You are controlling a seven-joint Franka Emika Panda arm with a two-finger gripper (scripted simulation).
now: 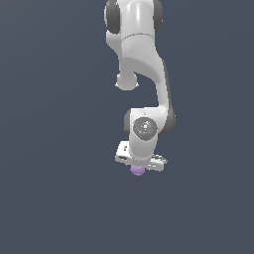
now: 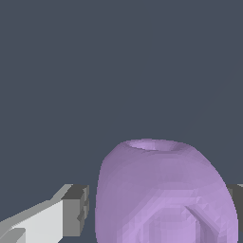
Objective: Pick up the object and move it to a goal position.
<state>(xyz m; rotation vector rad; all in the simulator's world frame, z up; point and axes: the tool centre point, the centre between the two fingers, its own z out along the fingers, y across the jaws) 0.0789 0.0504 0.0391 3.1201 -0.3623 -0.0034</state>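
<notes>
You can see the white arm [image 1: 144, 74] reaching down, and the little purple object [image 1: 137, 170] peeks out right under the fingers [image 1: 140, 167]. In the wrist view the object [image 2: 163, 194] looks big and sits between the two fingers [image 2: 76, 209]. One finger stands just beside it, so you cannot tell if they squeeze it.

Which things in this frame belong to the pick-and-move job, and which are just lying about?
Part of the job:
- purple object, sitting between the fingers
- gripper, directly over the object
- fingers, one on each side of it

Lying about:
- nothing else shows; only a plain dark background, with no goal marker visible
</notes>
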